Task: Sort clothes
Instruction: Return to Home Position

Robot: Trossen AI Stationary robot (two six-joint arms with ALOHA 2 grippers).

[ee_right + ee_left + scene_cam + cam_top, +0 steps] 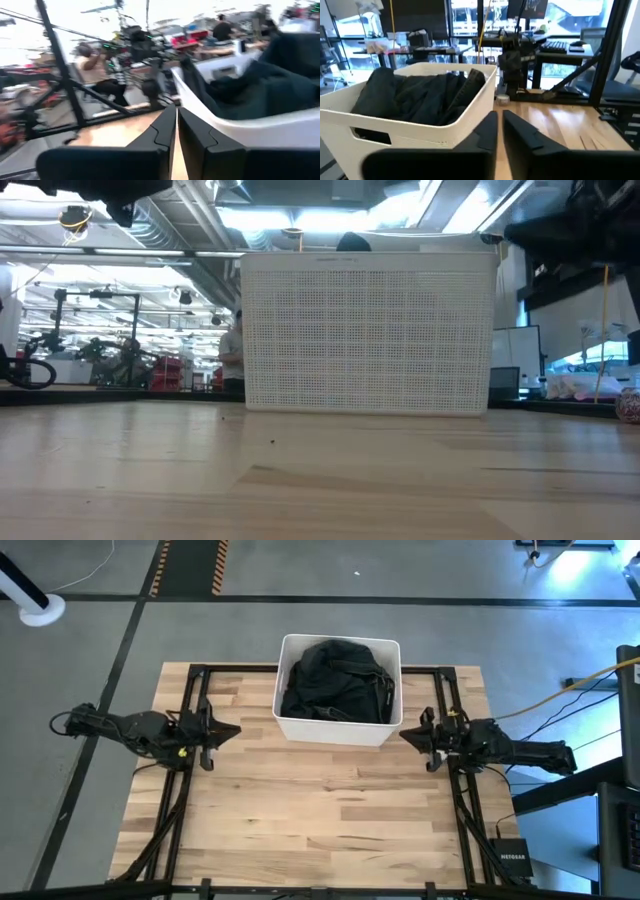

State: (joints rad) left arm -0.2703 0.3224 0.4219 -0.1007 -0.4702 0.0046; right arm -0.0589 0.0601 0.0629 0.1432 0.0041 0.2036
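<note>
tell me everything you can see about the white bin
The white bin is a rectangular, plastic-looking tub with rounded corners. The low view shows its long wall finely perforated, and the left wrist view shows a handle slot in one wall. It stands upright on the wooden table, toward the far edge and centred between the arms. A crumpled black garment fills it to about the rim. The left tool and right tool flank it without touching.

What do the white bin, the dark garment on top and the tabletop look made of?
The white bin looks like matte moulded plastic, its wall a perforated grid. The dark garment is soft woven cloth, creased and slumped, with a stitched edge showing; possibly denim. The tabletop is pale wood strips joined butcher-block style, with a smooth finish.
</note>
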